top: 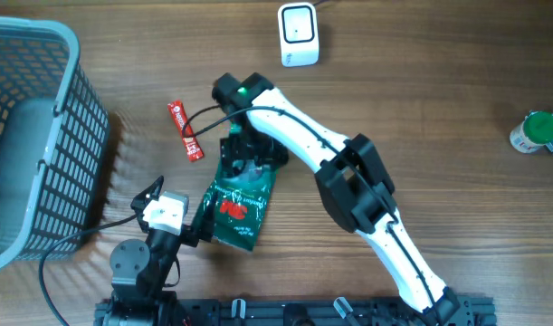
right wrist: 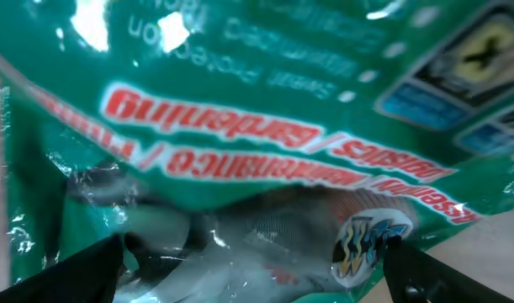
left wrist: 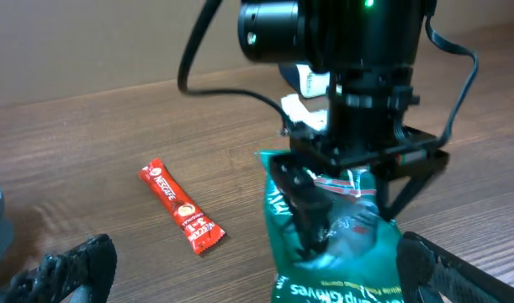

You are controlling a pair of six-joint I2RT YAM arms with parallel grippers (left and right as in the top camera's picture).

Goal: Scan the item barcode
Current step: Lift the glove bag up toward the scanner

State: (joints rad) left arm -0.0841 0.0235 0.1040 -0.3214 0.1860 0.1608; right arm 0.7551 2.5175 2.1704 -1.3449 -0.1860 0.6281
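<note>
- The green glove packet is lying flat on the bench, near its middle, with its clear window end pointing away from the robot's base.
- The right end effector is reaching down over that far end. Its fingers are spreading to either side of the packet's top, and I cannot tell whether they are touching the plastic.
- The left end effector is held raised beside the packet's near left edge, fingers spread wide and holding nothing.
- A red sachet is lying just left of the packet, apart from it.
- A white scanner is standing at the far edge, well apart.
- A grey basket is sitting at the left, and a green-capped container is lying at the right edge.
</note>
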